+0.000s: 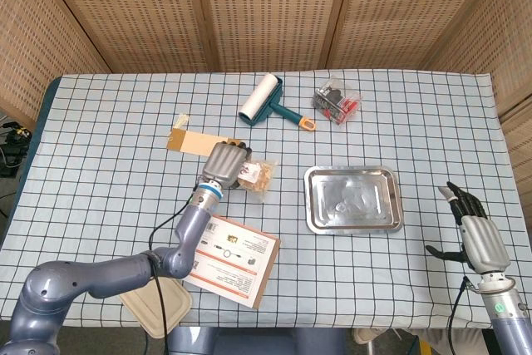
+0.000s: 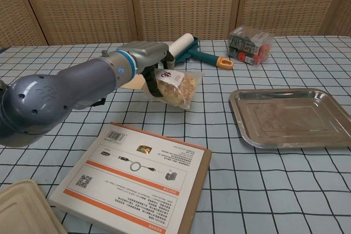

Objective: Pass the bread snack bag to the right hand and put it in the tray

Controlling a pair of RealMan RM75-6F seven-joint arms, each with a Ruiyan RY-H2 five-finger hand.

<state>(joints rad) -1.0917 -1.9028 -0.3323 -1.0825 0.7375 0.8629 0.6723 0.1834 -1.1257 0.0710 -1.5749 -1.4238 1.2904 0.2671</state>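
Right of centre on the checked desk [image 1: 100, 122] lies the steel tray [image 1: 352, 198], its shiny floor bare apart from reflections; the chest view cuts off its near right corner. Above the desk, left of the tray and apart from it, the left hand [image 1: 224, 165] grips the bread snack bag [image 1: 257, 175], fingers wrapped around the bag's left end while its clear body, showing brown bread pieces and a small white label, sticks out toward the tray. From the chest view the bag hangs clear of the cloth, tilted slightly downward at its free end. Near the desk's right edge, the right hand [image 1: 476, 234] waits with fingers spread and holding nothing; only the head view shows it, and its wrist runs out of the picture below. At the back, a clear plastic box [image 1: 337, 101] holds a jumble of small dark and red items too small to identify. Beside it rests a lint roller [image 1: 262, 99] with a teal frame and orange-tipped handle. A flat cardboard strip [image 1: 196, 142] lies behind the left hand, partly covered by it. Nearer the front sits a printed product box [image 1: 229, 258], and a beige lidded container [image 1: 154, 295] is half hidden under the left arm in the head view, its contents unseen.
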